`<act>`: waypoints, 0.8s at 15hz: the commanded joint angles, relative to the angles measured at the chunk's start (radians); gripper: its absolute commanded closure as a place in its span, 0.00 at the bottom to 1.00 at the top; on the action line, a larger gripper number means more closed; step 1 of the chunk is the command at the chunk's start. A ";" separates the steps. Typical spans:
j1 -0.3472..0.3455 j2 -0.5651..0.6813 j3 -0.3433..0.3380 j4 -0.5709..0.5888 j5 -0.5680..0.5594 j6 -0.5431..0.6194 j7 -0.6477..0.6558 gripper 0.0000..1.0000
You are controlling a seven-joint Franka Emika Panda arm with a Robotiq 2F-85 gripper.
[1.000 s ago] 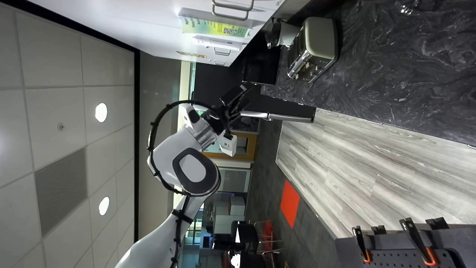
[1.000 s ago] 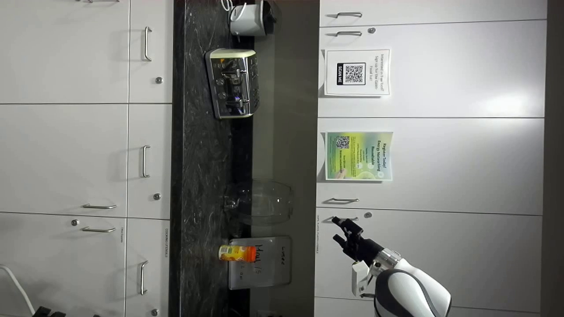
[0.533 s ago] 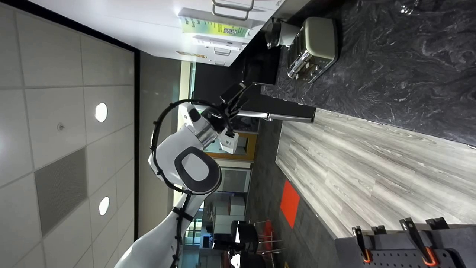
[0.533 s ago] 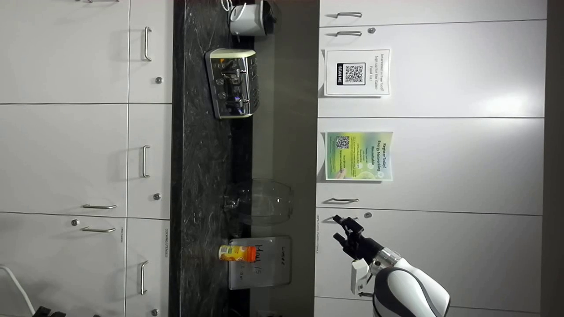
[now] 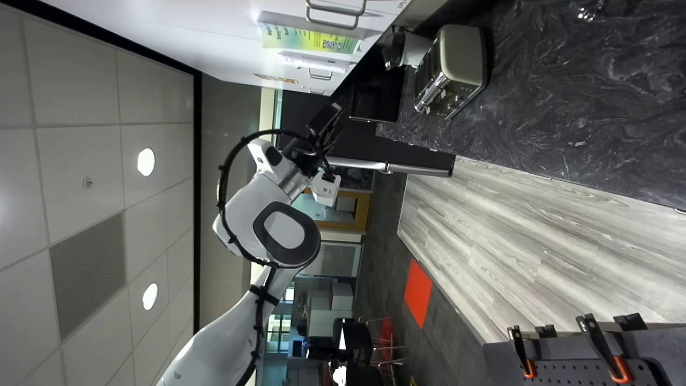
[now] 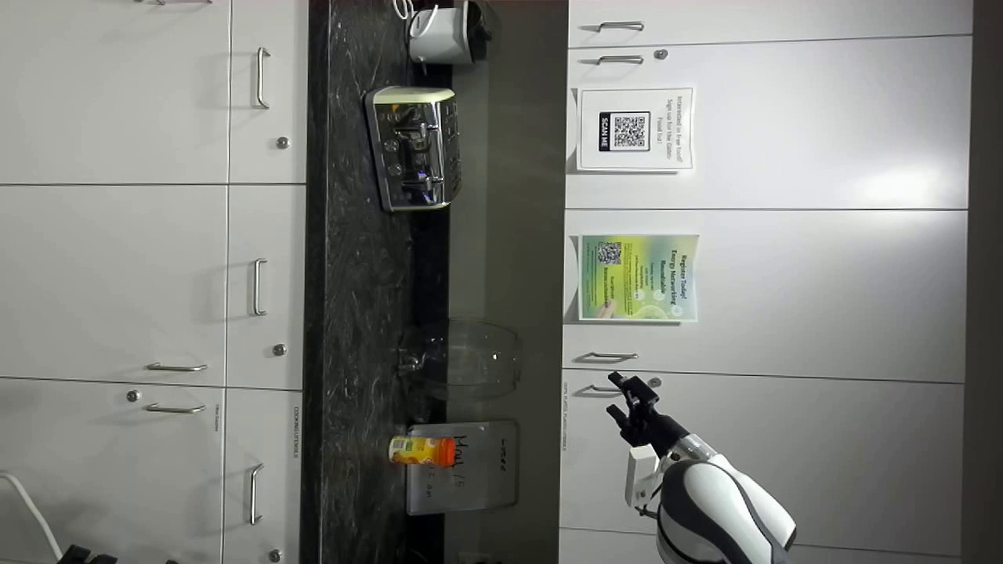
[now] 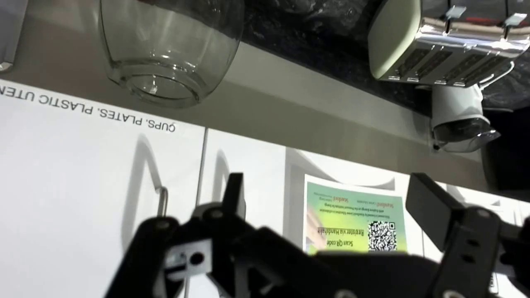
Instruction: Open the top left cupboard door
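The top left cupboard door (image 6: 846,462) appears to be the plain white panel behind my arm in an exterior view. It stands flush and shut, partly hidden by the arm. Its metal handle (image 6: 599,389) shows beside my fingertips; it also shows in the wrist view (image 7: 162,200), left of the left finger. A "CUPS, PLATES" label runs along the door's edge. My gripper (image 6: 613,393) is open and empty in front of the door; whether it touches anything cannot be told. In the wrist view the gripper (image 7: 326,182) has its fingers wide apart, with a poster beyond the gap.
The neighbouring door's handle (image 6: 613,356) lies close by, and that door bears a green-yellow poster (image 6: 639,278). On the dark counter (image 6: 360,274) stand a glass jar (image 6: 486,356), a toaster (image 6: 415,149), a kettle-like appliance (image 6: 443,35) and a yellow-orange canister (image 6: 419,450).
My gripper has moved right and slightly up in the exterior view that faces the cupboards, uncovering more of the handle. It stays open. The door has not moved.
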 commanded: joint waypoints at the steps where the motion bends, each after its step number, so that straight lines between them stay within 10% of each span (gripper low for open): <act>1: 0.043 0.107 -0.043 0.101 0.063 0.091 -0.013 0.00; 7: 0.246 0.217 -0.206 0.221 0.233 0.176 -0.103 0.00; 12: 0.207 0.311 -0.243 0.341 0.238 0.167 -0.045 0.00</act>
